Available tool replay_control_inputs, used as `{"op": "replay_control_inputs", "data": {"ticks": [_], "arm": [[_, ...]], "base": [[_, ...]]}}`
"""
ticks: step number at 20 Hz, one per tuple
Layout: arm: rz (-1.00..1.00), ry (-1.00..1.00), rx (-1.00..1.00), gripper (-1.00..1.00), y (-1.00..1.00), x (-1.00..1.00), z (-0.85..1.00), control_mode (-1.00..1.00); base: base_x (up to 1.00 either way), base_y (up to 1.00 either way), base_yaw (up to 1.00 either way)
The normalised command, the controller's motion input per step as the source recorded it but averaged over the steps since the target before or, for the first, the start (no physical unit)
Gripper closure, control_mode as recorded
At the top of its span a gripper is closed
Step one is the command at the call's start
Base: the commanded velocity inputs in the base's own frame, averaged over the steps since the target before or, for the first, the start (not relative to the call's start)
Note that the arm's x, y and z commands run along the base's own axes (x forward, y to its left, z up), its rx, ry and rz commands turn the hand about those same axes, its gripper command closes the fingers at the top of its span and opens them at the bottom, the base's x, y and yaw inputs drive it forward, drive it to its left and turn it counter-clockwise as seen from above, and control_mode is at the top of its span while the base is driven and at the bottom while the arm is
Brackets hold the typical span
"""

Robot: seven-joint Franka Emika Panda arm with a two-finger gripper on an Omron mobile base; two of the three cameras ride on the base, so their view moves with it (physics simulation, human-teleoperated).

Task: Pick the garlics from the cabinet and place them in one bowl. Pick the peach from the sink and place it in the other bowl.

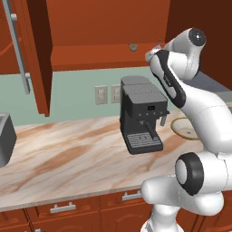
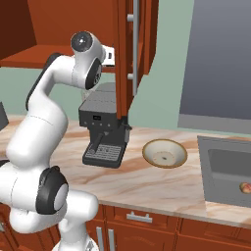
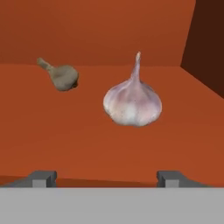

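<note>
In the hand view, the pale whitish-pink garlic [image 3: 132, 103] sits upright on the cabinet's reddish shelf [image 3: 87, 140], just ahead of my gripper [image 3: 107, 179]. The gripper is open, its fingertips [image 3: 41, 178] wide apart, with nothing between them. The smaller grey-brown garlic [image 3: 62, 76] lies further back to the left, and also appears on the shelf as a garlic [image 1: 132, 46] in the left base view. My arm reaches up into the open cabinet [image 1: 104, 27]. A tan bowl [image 2: 164, 153] stands on the counter. The peach [image 2: 245, 188] lies in the dark sink [image 2: 215, 171].
A dark coffee machine [image 1: 142, 120] stands on the marble counter [image 1: 68, 158] right under the cabinet shelf. The open cabinet doors, each with a silver bar handle [image 1: 20, 45], hang at either side of the arm. A dark appliance [image 1: 4, 138] sits at the left edge.
</note>
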Motion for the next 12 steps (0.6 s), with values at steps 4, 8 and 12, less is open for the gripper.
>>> {"op": "replay_control_inputs", "data": {"ticks": [4, 8, 12], "arm": [[0.0, -0.01, 0.0, -1.0, -0.11, 0.42, 0.06, -1.0], [0.0, 0.0, 0.0, -1.0, -0.03, 0.42, 0.03, -1.0], [0.0, -0.01, 0.0, -1.0, 0.0, 0.5, 0.0, -1.0]], "base": [[0.0, 0.0, 0.0], [0.0, 0.0, 0.0], [0.0, 0.0, 0.0]]}}
